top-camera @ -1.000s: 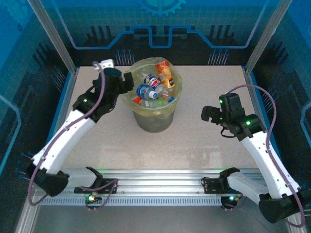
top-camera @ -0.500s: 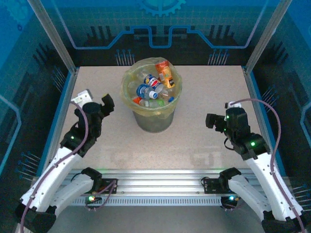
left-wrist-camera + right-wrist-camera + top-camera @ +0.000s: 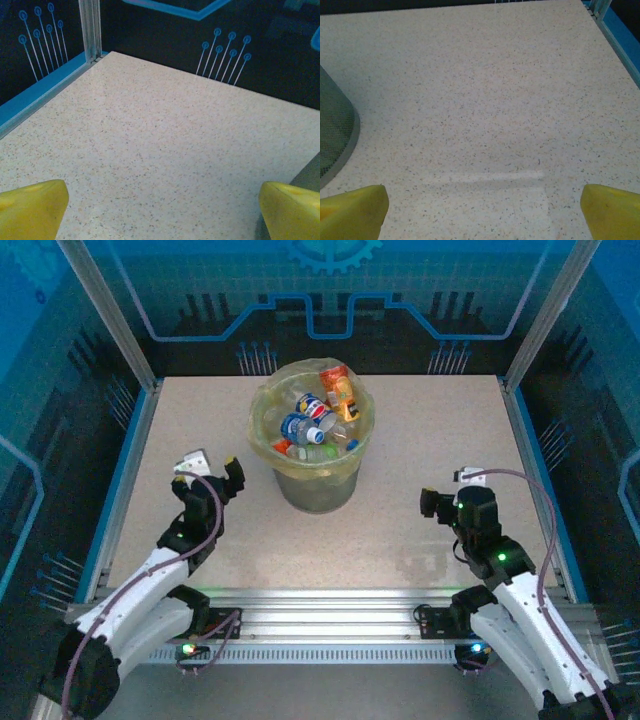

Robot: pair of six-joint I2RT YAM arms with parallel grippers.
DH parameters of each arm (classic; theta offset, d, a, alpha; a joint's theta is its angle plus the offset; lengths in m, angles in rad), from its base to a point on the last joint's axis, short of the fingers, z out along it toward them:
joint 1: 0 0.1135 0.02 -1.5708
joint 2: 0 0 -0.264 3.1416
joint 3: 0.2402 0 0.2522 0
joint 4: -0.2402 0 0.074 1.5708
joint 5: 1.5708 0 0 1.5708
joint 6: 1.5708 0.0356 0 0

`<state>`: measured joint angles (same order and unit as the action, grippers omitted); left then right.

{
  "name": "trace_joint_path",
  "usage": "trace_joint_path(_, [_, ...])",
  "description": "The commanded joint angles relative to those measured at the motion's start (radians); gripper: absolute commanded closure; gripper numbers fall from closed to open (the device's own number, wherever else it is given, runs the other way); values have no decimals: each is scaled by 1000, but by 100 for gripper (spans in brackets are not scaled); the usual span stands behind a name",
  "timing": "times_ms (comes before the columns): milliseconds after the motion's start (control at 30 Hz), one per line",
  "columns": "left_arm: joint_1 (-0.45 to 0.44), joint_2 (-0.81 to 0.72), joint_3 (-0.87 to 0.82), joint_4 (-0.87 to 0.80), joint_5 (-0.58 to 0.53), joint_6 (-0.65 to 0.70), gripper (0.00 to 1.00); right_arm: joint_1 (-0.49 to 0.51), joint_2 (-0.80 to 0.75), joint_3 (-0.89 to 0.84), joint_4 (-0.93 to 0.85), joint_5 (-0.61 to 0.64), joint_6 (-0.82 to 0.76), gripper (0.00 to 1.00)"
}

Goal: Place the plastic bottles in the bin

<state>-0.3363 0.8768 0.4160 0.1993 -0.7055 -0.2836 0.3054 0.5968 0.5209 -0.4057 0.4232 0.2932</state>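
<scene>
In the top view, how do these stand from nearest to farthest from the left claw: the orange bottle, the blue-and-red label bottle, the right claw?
From the left claw:
1. the blue-and-red label bottle, middle of the bin
2. the orange bottle, at the bin's far side
3. the right claw, far over on the right

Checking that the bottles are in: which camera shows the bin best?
Top external: it looks down into the bin, with the bottles piled inside. Right wrist catches a grey curve of its lower wall at left; left wrist a dim sliver at right.
</scene>
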Motion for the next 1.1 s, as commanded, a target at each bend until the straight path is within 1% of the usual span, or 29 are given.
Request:
trace_joint_path(0, [37, 66, -26, 195, 78, 85, 1, -15, 45, -34, 146, 10, -75, 0])
trace_joint_path(233, [114, 217, -64, 389, 191, 139, 1, -24, 166, -86, 338, -10, -188, 0])
trace_joint_path(300, [129, 240, -60, 417, 231, 169, 1, -35, 197, -103, 400, -20, -205, 0])
trace_joint_path(467, [158, 315, -54, 493, 271, 229, 1, -90, 257, -129, 512, -69, -208, 0])
trace_joint_path(667, [230, 377, -62, 617, 373, 256, 1, -140, 288, -157, 626, -129, -221, 0])
trace_joint_path(733, [248, 389, -56, 624, 408, 261, 1, -156, 298, -167, 660, -154, -225, 0])
trace_joint_path(800, [253, 397, -54, 627, 409, 271, 1, -168, 312, -167, 670, -172, -224, 0])
trace_joint_path(900, [257, 383, -60, 580, 408, 282, 1, -175, 333, -168, 670, -185, -220, 0])
trace_joint_path(933, [260, 381, -71, 575, 406, 280, 1, -178, 341, -170, 695, -187, -219, 0])
trace_joint_path(1067, [291, 410, -130, 657, 443, 248, 1, -180, 383, -173, 727, -205, -219, 0])
